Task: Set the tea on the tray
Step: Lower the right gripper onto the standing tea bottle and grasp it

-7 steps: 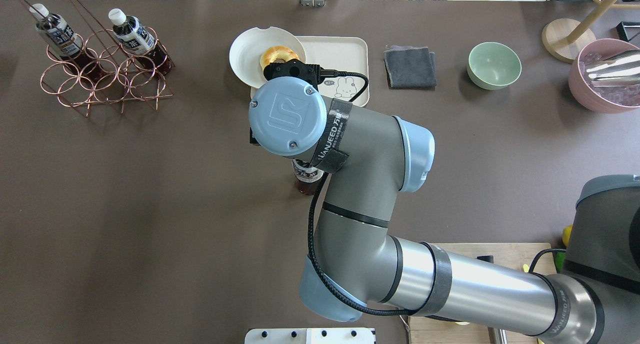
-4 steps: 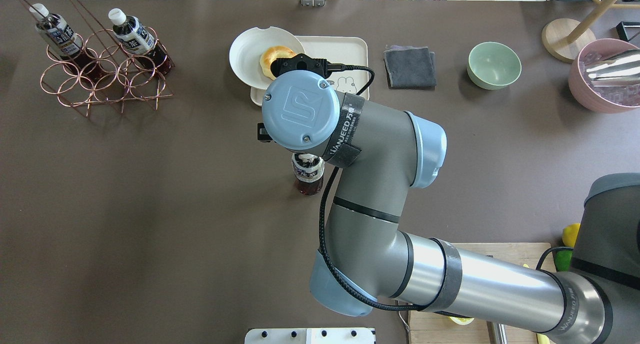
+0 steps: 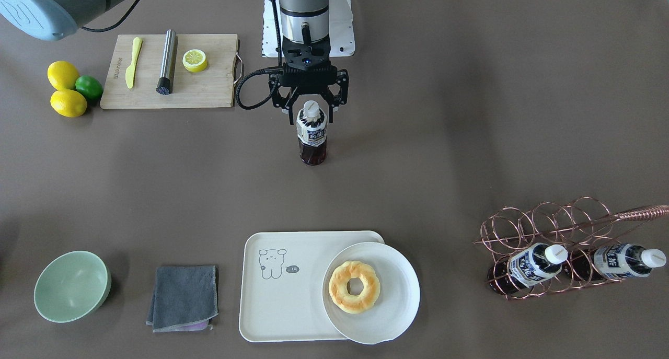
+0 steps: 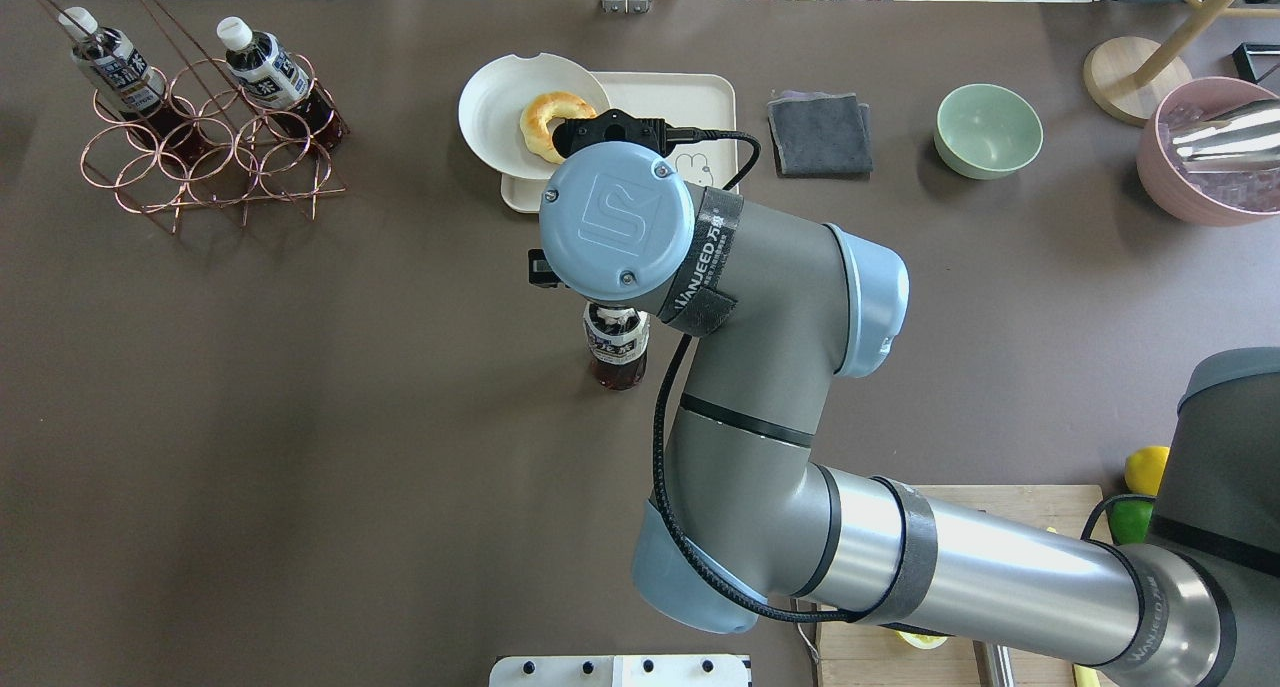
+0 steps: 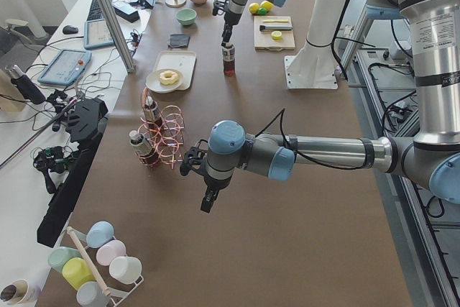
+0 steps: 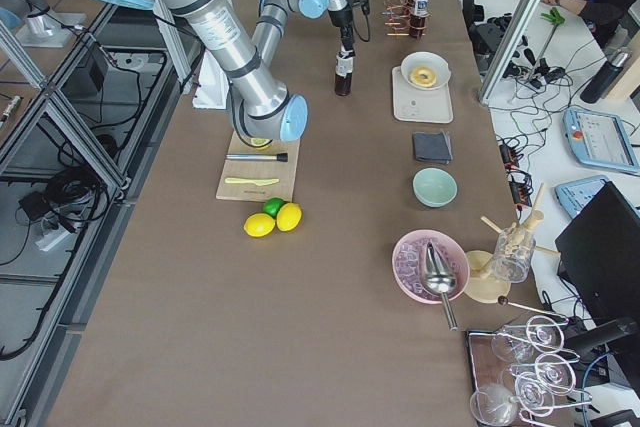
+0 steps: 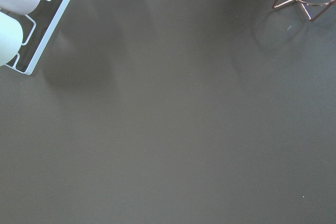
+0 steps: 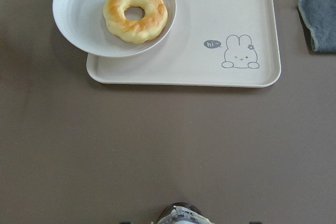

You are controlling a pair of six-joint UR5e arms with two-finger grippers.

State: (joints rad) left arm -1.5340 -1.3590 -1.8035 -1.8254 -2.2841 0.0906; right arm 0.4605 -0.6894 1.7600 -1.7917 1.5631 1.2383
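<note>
Long brown table (image 6: 330,347) runs the length of the room, evenly lit, shadows soft. White side desks (image 5: 21,199) at either end, strewn with cables. Aluminium posts (image 5: 109,16) rise beside them. Grey floor (image 6: 40,347) alongside.

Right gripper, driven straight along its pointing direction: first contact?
Likely the tea, at its white cap: the right gripper points straight down, jaws open either side of the bottle's top. How far its palm sits above the cap is unclear.

The right arm's wrist (image 4: 617,217) shifted over the tabletop (image 4: 300,387) toward the tray (image 4: 700,95), taking the right pincer (image 3: 312,119) along and uncovering more of the tea (image 4: 617,349).
</note>
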